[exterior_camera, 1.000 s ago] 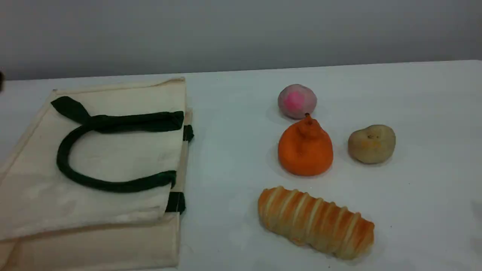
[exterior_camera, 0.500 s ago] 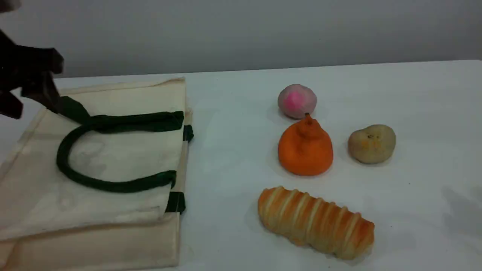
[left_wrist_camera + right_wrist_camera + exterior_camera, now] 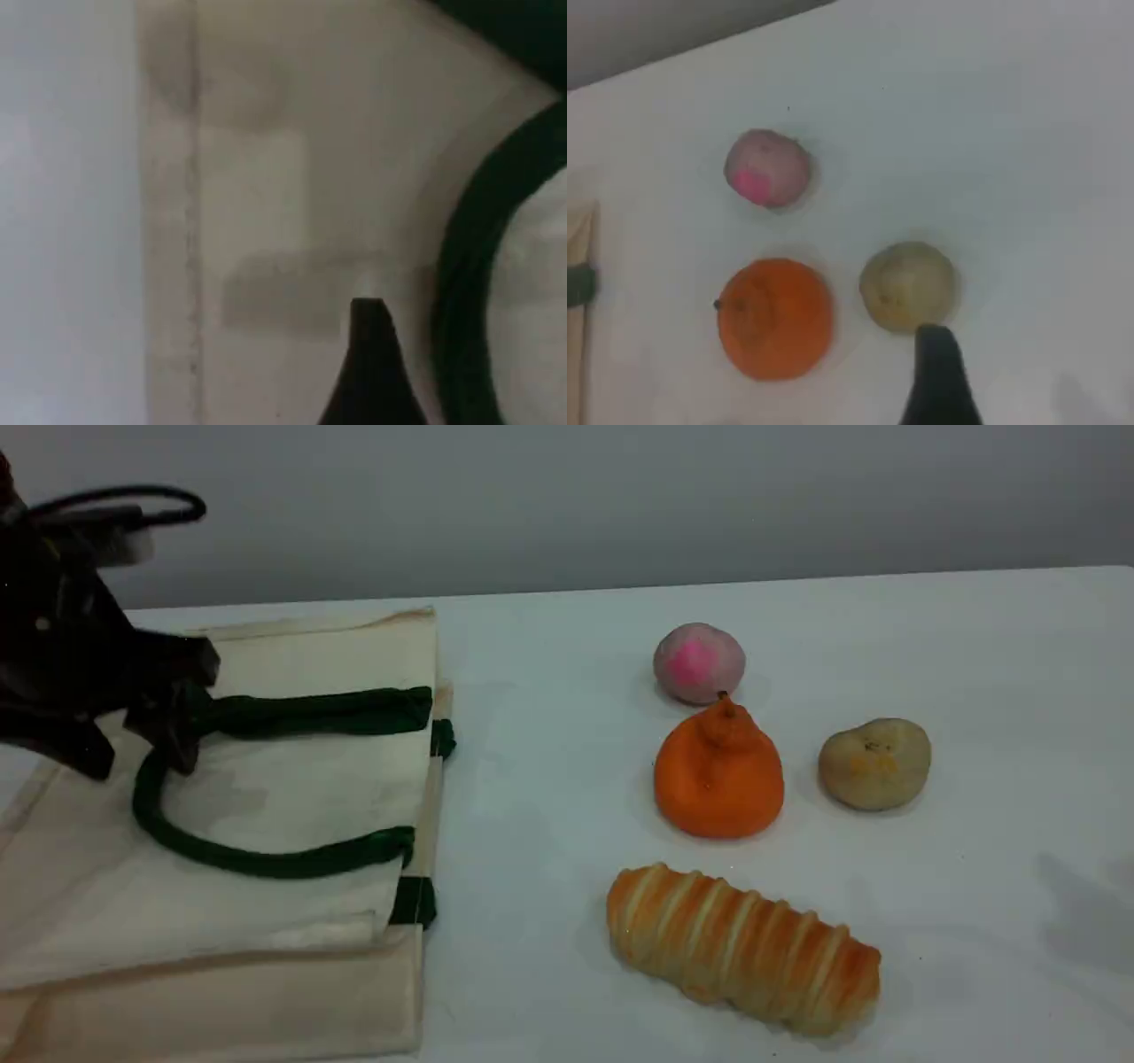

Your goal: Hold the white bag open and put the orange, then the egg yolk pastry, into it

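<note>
The table (image 3: 974, 646) is covered in white. The white bag (image 3: 292, 815) lies flat on it, well left of the orange (image 3: 718, 772), with its dark green handles (image 3: 266, 861) looped on top. The left gripper (image 3: 133, 744) hangs over the bag's far left part, jaws spread wide and holding nothing, its fingers right at a dark green handle. A striped bread roll (image 3: 742, 948) lies in front of the orange, which sits free. The egg yolk pastry (image 3: 874, 763) rests just right of the orange, a pink-centred ball (image 3: 699, 662) right behind it. The right gripper's fingertip (image 3: 943, 376) hovers high over the table, jaws wide apart, empty.
</note>
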Motion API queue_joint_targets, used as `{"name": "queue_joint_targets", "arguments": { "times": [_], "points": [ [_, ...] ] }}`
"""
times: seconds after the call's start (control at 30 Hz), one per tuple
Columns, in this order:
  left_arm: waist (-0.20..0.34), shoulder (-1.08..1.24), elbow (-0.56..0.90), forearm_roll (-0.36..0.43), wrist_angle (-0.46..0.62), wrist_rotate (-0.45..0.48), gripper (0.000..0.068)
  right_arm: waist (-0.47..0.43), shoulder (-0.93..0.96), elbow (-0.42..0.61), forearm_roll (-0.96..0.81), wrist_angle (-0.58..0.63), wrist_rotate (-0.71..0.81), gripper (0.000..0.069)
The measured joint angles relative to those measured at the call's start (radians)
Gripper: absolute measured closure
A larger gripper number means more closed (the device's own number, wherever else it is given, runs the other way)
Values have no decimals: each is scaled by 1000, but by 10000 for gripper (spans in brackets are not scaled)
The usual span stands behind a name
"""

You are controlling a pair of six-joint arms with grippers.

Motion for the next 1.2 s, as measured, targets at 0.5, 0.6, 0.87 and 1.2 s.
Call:
{"name": "queue_joint_targets", "arguments": {
  "times": [0.5,0.6,0.87,1.2],
  "points": [
    [0,101,1,-11,-69,-2,234,0,0,0,0,-6,2,251],
    [0,101,1,-9,-85,-3,300,0,0,0,0,-6,2,251],
    [0,101,2,-4,-96,-3,608,0,0,0,2,-24,2,251],
    [-28,-70,-117,-28,21,83,608,13,0,0,28,-27,-23,251]
  ]
}}
